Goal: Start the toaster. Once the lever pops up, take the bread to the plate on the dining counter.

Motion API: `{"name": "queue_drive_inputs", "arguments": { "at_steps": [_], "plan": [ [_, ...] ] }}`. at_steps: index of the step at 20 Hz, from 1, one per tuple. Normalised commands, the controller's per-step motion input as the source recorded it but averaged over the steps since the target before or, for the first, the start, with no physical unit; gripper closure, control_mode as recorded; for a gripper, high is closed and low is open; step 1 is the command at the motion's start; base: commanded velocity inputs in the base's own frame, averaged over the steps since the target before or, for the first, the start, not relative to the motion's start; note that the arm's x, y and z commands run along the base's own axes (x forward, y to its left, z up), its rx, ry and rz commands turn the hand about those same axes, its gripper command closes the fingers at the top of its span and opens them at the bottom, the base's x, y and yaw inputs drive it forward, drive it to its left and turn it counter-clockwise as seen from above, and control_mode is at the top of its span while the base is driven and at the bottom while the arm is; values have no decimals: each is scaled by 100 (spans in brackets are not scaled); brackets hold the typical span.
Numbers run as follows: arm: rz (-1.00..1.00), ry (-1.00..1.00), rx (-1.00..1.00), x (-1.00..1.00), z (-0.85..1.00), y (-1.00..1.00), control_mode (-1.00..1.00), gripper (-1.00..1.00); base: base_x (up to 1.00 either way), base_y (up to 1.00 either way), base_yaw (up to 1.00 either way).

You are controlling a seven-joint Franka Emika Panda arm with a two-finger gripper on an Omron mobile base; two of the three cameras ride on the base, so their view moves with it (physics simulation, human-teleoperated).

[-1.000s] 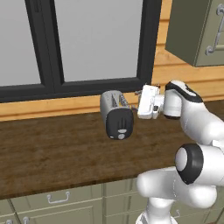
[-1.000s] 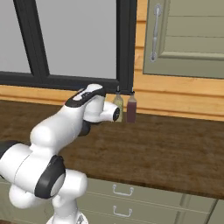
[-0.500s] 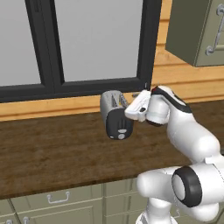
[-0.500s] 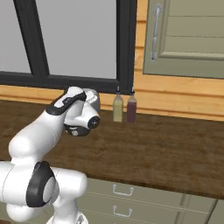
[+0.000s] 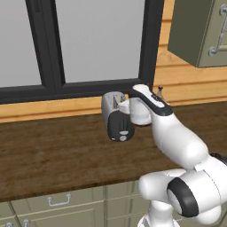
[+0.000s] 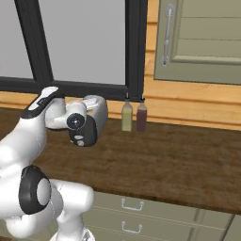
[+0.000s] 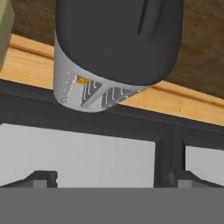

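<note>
While the jaws are standing released, the toaster (image 7: pixel 118 48) is sitting just ahead of them on the table (image 5: pixel 53 150).

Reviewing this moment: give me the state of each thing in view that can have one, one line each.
toaster: upright on the wood counter under the window, bread edge showing in a slot.
gripper: jaws open, holding nothing, close over the toaster's black end panel.
two bottles: upright, side by side against the wall.
wall cabinet door: closed.
drawers: closed.
</note>
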Motion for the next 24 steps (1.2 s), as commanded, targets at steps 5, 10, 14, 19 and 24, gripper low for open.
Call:
{"name": "queue_drive_inputs", "arguments": {
  "at_steps": [5,10,14,19,24],
  "plan": [
    [-11,24,0,0,13,-17,-100,-100,0,0,0],
    [-8,18,-1,0,17,-8,-100,-100,0,0,0],
    [-8,25,-2,-4,57,0,-100,-100,0,0,0],
    [-10,21,-2,-1,40,0,-100,-100,0,0,0],
    [-1,3,-5,-18,68,1,-100,-100,0,0,0]
  ]
}}
